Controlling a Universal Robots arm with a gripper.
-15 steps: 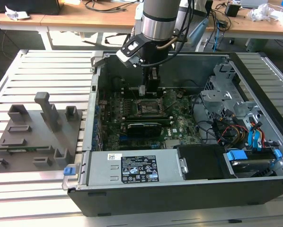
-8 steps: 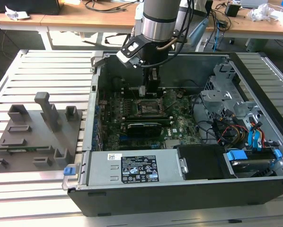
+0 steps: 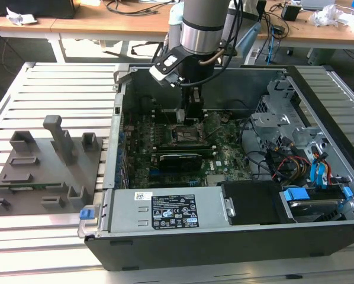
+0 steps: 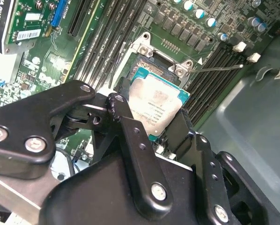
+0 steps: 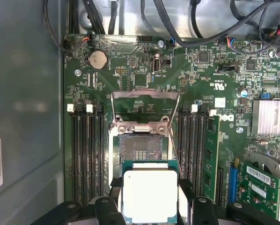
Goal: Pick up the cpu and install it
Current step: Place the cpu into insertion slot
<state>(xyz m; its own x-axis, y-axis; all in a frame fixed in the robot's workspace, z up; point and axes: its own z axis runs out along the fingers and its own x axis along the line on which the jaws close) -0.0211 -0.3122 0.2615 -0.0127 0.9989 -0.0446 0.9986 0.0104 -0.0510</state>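
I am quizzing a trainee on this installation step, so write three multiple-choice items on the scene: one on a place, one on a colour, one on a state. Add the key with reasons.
1. Where is the cpu?
A. In the gripper, over the motherboard by the socket.
B. Seated flat in the socket.
C. Lying loose on the motherboard.

2. What colour is the motherboard?
A. Blue.
B. Red.
C. Green.

3. What state is the socket's metal cover in?
A. Clamped shut on an empty socket.
B. Swung open, socket bare.
C. Clamped shut over a chip.

Key: 1 A, the gripper clamps the cpu in both wrist views. 2 C, the board shows green in every view. 3 B, the socket's contacts lie exposed in the first wrist view.
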